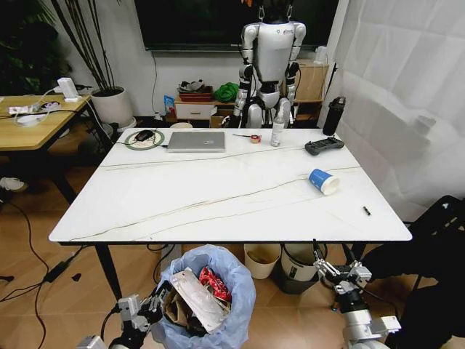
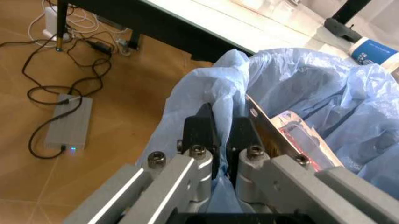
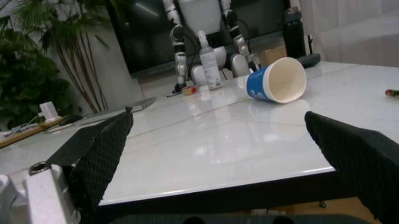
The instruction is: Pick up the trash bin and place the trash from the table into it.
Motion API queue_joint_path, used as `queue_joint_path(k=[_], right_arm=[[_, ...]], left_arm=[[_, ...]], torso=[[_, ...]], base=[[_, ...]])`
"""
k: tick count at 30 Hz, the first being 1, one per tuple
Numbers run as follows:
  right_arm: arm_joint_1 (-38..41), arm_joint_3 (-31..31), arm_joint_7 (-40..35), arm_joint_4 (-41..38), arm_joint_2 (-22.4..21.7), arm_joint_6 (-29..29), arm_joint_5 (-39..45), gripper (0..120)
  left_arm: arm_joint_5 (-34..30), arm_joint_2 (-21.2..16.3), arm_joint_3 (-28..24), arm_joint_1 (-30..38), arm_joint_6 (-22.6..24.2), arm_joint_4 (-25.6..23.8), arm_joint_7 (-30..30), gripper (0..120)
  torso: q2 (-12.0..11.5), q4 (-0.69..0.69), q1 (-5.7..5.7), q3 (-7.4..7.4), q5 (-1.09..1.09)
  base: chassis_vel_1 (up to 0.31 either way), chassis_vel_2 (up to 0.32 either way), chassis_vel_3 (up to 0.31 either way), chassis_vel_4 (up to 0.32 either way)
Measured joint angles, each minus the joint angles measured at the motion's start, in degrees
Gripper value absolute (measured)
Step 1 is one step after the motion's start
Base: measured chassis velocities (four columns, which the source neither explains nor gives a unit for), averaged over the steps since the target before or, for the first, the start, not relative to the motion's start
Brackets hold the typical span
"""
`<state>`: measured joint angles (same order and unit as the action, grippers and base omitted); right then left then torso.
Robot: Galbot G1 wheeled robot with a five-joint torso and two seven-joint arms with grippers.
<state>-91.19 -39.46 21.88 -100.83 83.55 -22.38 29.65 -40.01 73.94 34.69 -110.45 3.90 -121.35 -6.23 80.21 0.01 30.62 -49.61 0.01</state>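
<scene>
Table (image 1: pixel 218 196): white marble-look top, taken as the landmark for all positions. Most of its surface is bare of trash.

Trash bin (image 1: pixel 211 298): below the table's near edge, toward the left, lined with a light-blue bag bulging over the rim. Inside: a flat silver-white packet, a red wrapper and brown cardboard, so the bulk of the trash (image 1: pixel 197 294) appears already collected.

Left gripper (image 2: pixel 223 133): at the bin's left rim, below the table's near edge, clenched on the bag-covered rim with 1 finger on each side of the plastic. Judged: bin is held, pick-up step done.

Right gripper (image 1: pixel 338 272): below the table's near edge toward the right, fingers spread wide and holding nothing; in the right wrist view it sits level with the table edge and faces the cup.

Paper cup (image 1: pixel 323 181): blue and white, lying on its side on the table's right half, mouth toward the near right corner. Judged: 1 clear item left to bin.

Small dark object (image 1: pixel 367 211): near the table's right edge, nearer than the cup; too small to identify.

Labels: no legible writing on cup, packet or wrappers.
</scene>
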Motion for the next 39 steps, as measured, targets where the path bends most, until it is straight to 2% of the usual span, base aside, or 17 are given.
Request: queue_joint_path(k=[39], right_arm=[[0.7, 0.1, 0.3, 0.6, -1.3, 0.4, 1.5, 100]], left_arm=[[0.6, 0.3, -0.3, 0.4, 0.5, -0.1, 0.3, 0]], torso=[[0.0, 0.00, 0.00, 0.00, -0.01]], base=[[-0.070, -0.067, 0.073, 0.072]])
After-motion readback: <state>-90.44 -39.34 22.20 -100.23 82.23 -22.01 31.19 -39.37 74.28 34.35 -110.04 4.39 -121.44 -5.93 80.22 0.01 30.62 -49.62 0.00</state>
